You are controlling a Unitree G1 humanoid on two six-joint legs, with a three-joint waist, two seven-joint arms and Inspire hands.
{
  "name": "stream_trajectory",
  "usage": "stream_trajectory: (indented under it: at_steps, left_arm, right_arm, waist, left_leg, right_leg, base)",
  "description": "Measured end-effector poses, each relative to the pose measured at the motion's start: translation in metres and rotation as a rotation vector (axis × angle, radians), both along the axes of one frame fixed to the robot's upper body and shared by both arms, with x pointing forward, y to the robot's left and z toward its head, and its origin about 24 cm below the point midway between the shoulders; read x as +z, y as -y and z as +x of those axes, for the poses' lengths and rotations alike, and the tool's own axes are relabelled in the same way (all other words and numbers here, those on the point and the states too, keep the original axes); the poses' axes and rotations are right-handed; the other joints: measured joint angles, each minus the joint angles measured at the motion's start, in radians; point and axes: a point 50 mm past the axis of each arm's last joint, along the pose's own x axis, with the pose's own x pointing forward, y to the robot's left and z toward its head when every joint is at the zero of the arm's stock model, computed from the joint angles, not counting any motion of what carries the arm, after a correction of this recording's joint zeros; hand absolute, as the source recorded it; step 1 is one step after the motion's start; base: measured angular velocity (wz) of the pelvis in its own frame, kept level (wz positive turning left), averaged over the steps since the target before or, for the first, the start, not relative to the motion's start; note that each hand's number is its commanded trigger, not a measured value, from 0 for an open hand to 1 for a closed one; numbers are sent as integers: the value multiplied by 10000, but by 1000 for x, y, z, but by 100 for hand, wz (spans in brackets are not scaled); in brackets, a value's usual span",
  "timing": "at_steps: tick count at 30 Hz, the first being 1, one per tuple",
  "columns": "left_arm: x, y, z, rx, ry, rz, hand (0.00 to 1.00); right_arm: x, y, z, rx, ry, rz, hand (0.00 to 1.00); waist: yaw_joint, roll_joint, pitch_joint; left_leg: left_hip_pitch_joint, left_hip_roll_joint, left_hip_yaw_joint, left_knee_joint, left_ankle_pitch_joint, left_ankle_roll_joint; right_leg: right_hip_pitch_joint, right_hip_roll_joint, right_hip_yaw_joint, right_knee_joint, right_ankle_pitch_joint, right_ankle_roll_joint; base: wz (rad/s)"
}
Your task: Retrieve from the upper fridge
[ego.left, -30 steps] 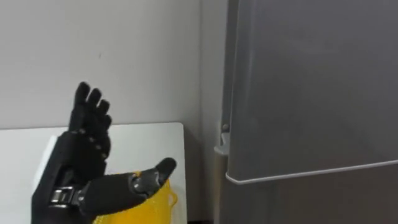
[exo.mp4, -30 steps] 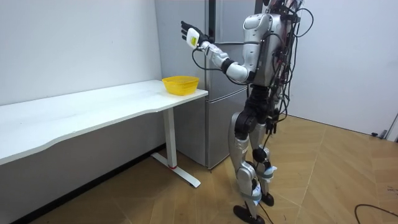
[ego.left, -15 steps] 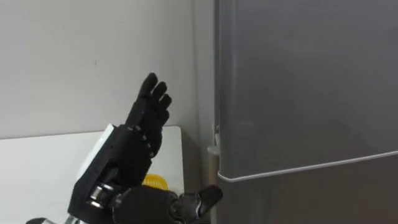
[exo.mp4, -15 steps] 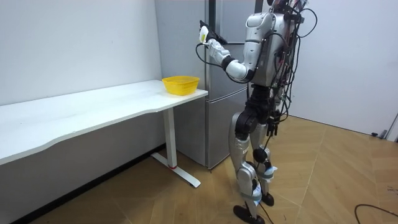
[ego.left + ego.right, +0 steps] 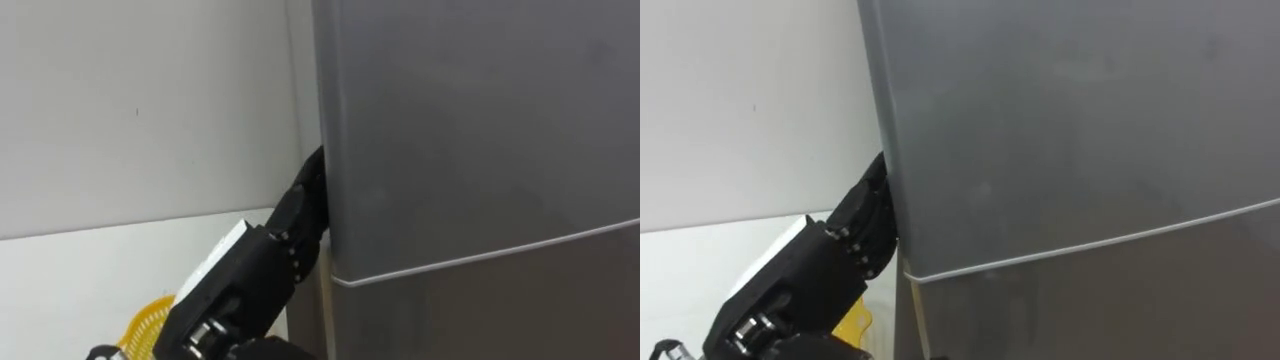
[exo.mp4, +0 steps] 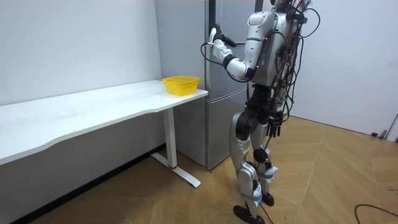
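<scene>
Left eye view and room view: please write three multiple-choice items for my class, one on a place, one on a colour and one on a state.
1. Where is the robot's left hand?
A. Down at the robot's hip
B. At the left edge of the upper fridge door
C. Raised above the robot's head

2. What colour is the basket on the table?
A. Yellow
B. Blue
C. Red

3. What state is the upper fridge door in?
A. Swung wide open
B. Shut
C. Taken off

Answers:
1. B, since the hand reaches up to the door's left edge and its fingertips are hidden behind it.
2. A, since the basket at the table's fridge end is bright yellow.
3. B, since the door lies flush above the lower one and no interior shows.
</scene>
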Motion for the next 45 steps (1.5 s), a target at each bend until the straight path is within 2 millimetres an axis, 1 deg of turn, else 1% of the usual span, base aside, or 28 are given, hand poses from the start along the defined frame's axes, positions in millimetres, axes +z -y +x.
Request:
stream_trajectory:
  at_steps: [4,9,14,15,21,27,30,38,41,43,45]
  left_arm:
    - [1,-1,-1,-165,-54,-137,0]
    - [1,0,-1,-493,-178,-508,0]
    - [2,3,-2,-975,-306,-848,0]
    - [2,4,-2,-1096,-326,-916,0]
    - [9,7,0,-1678,-158,-1159,0]
    - [20,11,2,-2552,10,-1942,0]
    - [22,15,0,-2994,-41,-2272,0]
    - [23,28,-7,-3922,115,-2309,0]
    - [25,32,-11,-4364,253,-2230,0]
    - [26,34,-14,-4741,413,-2113,0]
    - [27,36,-16,-5042,547,-2003,0]
  right_arm:
    - [0,0,4,8,75,-2,0]
    - [0,-1,6,110,66,-29,0]
    - [0,-1,8,202,-4,-55,0]
    - [0,-1,9,205,-10,-62,0]
    - [0,-1,9,100,-29,-29,0]
    - [1,3,9,94,-90,73,0]
    - [2,5,8,93,-135,84,0]
    - [2,5,8,314,-188,89,0]
    - [2,5,9,413,-171,76,0]
    - [2,5,10,428,-109,77,0]
    - [2,5,11,428,-87,77,0]
  waist:
    - [-79,-47,20]
    - [-82,-69,32]
    - [-83,-23,1]
    - [-84,6,-17]
    - [-86,26,-9]
    - [-89,14,-2]
    - [-87,12,-2]
    - [-112,16,-8]
    - [-216,25,-15]
    - [-383,26,-16]
    - [-423,38,-24]
  left_leg:
    - [-17,-7,-1,-1,0,0]
    - [-61,-4,14,3,0,0]
    - [-111,-4,14,7,-1,0]
    - [-108,-6,14,7,0,0]
    - [-71,-2,15,2,0,0]
    - [-55,0,84,-9,0,0]
    - [-34,2,171,-9,0,0]
    - [-23,-12,292,-7,0,1]
    - [-29,-4,356,-6,0,1]
    - [-29,3,389,-6,0,1]
    - [-27,17,461,-6,0,1]
  right_leg:
    - [-2,-8,-3,-11,-1,3]
    - [-31,-23,-6,-22,0,4]
    - [-87,-29,1,-25,0,4]
    - [-88,-21,14,-25,0,4]
    - [-89,-19,124,-15,0,4]
    - [-113,-29,192,-3,0,4]
    - [-111,-10,248,-3,8,14]
    - [-141,1,370,-4,49,60]
    - [-148,2,406,-5,55,60]
    - [-151,-17,412,-5,55,59]
    - [-175,-7,485,-1,57,55]
  base:
    - [0]
    - [0]
    - [0]
    - [0]
    - [-4]
    - [-1]
    - [-5]
    - [-5]
    - [-3]
    - [0]
    - [-9]
